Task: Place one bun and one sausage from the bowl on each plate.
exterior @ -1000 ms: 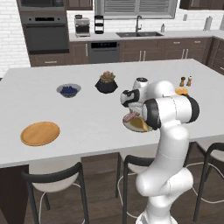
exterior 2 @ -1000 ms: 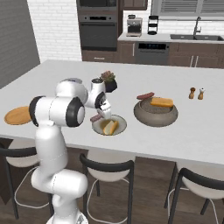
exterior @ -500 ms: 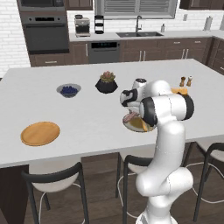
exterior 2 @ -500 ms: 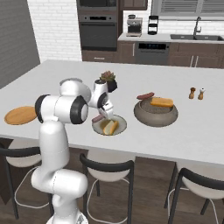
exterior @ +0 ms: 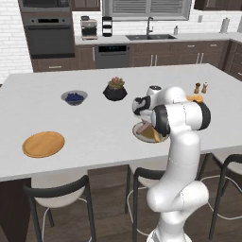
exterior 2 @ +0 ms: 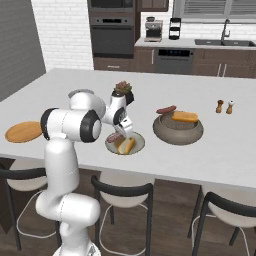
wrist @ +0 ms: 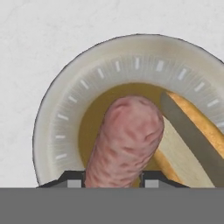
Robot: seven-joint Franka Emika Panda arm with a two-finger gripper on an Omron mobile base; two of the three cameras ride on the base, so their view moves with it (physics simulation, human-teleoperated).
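Observation:
My gripper point(wrist: 112, 177) is shut on a pinkish sausage point(wrist: 124, 140), which hangs just over the brown centre of the pale grey plate point(wrist: 57, 122). Beside the sausage, a bun point(wrist: 197, 140) lies on that plate. From the right base view, the gripper point(exterior 2: 122, 131) and its sausage point(exterior 2: 116, 136) are low over the plate point(exterior 2: 137, 145) near the counter's front edge. The tan-grey bowl point(exterior 2: 178, 131) to the right holds another sausage point(exterior 2: 166, 109) and a bun point(exterior 2: 184, 117). The wooden plate point(exterior: 43, 144) lies bare at the far left.
A small bowl of blue berries point(exterior: 74, 98) and a black plant pot point(exterior: 115, 89) stand further back on the counter. Two shakers point(exterior 2: 225, 106) stand right of the big bowl. Stools point(exterior 2: 120, 192) line the counter's front edge.
The gripper has come down a little toward the grey plate, carrying the sausage with it. Nothing else has moved.

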